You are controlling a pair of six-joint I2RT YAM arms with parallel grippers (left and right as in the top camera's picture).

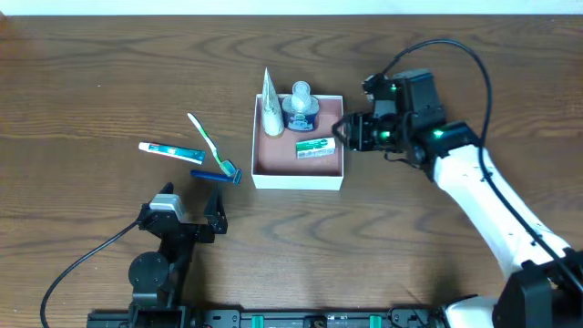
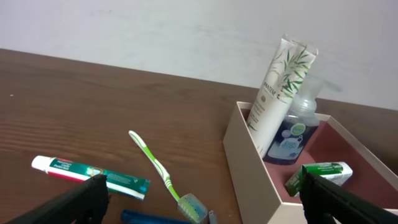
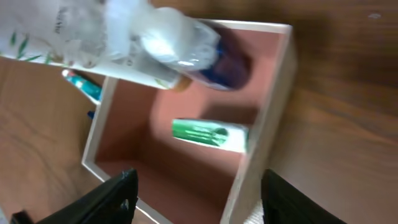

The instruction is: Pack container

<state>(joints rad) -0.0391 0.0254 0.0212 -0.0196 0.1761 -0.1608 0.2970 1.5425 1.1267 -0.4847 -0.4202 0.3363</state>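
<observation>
The container (image 1: 298,175), a square white box with a reddish-brown floor, sits mid-table. In it are a white tube (image 1: 271,105), a blue pump bottle (image 1: 300,109) and a small green box (image 1: 315,147). Left of it lie a toothpaste tube (image 1: 170,151), a green toothbrush (image 1: 209,141) and a blue razor (image 1: 216,175). My right gripper (image 1: 342,130) is open and empty at the container's right wall; its view shows the wall (image 3: 261,143) between the fingers. My left gripper (image 1: 193,211) is open and empty, raised at the front, behind the loose items (image 2: 199,205).
The table (image 1: 91,73) is dark wood. The right arm (image 1: 483,200) reaches in from the lower right. A black cable (image 1: 82,260) trails from the left arm toward the front left.
</observation>
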